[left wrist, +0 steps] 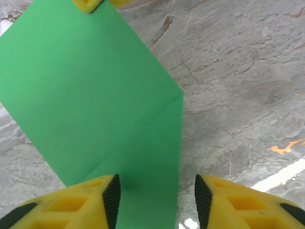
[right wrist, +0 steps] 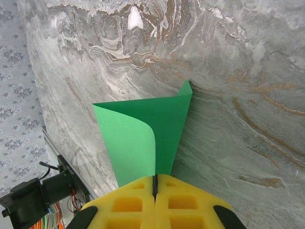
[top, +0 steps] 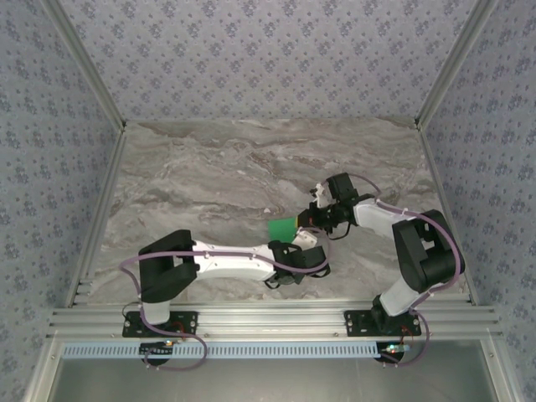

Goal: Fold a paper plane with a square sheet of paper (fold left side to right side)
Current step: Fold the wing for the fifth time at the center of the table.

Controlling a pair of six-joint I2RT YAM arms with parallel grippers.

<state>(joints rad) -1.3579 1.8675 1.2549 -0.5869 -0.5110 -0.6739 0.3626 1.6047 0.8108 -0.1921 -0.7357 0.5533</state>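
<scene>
The square sheet of paper (top: 283, 227) is bright green, partly folded, and sits mid-table between the two grippers. My right gripper (right wrist: 155, 182) is shut on one edge of it, and from that pinch one layer (right wrist: 131, 143) curls over the layer behind (right wrist: 174, 119). In the left wrist view the sheet (left wrist: 86, 95) shows a straight crease, and a narrow strip of it runs between the jaws of my left gripper (left wrist: 157, 198). Those jaws stand apart, with a gap to the right pad (left wrist: 202, 195). The right gripper's yellow tip (left wrist: 88, 5) holds the far corner. A paper plane is out of view.
The marble tabletop (top: 209, 167) is bounded by patterned walls at the back and both sides. An aluminium rail (top: 268, 322) carrying both arm bases runs along the near edge. The two grippers (top: 303, 241) (top: 313, 220) sit close together.
</scene>
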